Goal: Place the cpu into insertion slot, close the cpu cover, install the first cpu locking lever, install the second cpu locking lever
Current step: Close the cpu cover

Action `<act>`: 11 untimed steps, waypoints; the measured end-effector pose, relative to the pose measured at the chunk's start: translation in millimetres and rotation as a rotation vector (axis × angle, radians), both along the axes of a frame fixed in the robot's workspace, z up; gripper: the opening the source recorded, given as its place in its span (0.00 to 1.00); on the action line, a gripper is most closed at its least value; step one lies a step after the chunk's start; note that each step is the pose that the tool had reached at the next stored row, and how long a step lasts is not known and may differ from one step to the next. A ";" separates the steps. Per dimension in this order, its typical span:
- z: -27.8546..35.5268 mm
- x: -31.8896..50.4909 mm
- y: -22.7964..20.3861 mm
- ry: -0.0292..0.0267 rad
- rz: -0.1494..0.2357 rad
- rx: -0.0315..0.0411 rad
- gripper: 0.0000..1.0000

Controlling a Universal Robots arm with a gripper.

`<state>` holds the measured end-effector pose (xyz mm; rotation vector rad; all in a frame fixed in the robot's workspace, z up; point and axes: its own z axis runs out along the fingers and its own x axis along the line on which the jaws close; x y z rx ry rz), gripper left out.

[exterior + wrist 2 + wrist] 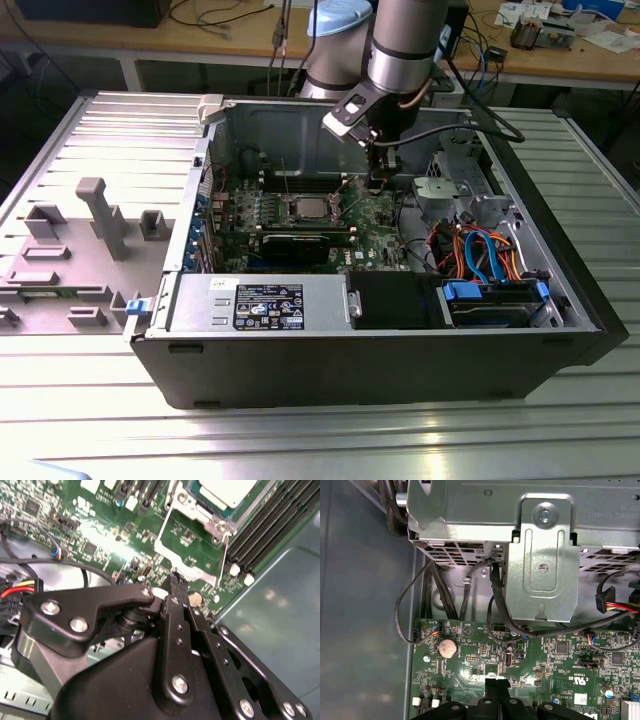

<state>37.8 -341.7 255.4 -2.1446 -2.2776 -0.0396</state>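
The cpu [308, 208] already lies in the insertion slot [218, 526], its dull silver top facing up, near the middle of the exterior view and a little above centre. The slot sits on the green motherboard [375, 225] inside the open computer case [400, 360], which rests on the ribbed metal worktop [300, 430]. So the first step looks done.

The cpu cover [167, 552] appears, as far as the oblique second wrist view lets me judge, to be swung open beside the slot. Green board shows through its window and the chip is uncovered. A thin wire locking lever [225, 550] stands free next to the slot rather than tucked down. Closing the cover and seating both levers therefore seem to be left.

The hand [383, 178] hangs from the arm just toward the exterior view's right of the cpu, low over the board. In both wrist views its fingertips [497, 682] are pressed together with nothing visible between them. In the second wrist view the hand [175, 580] is close to the cover's outer edge; whether it touches it I cannot tell.
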 end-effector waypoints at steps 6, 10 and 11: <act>-0.4 -1.3 0.0 0.0001 0.000 -0.0001 0.11; -0.4 -1.6 0.0 0.0000 0.000 -0.0001 0.11; -0.4 -2.0 0.0 0.0000 0.000 0.0000 0.11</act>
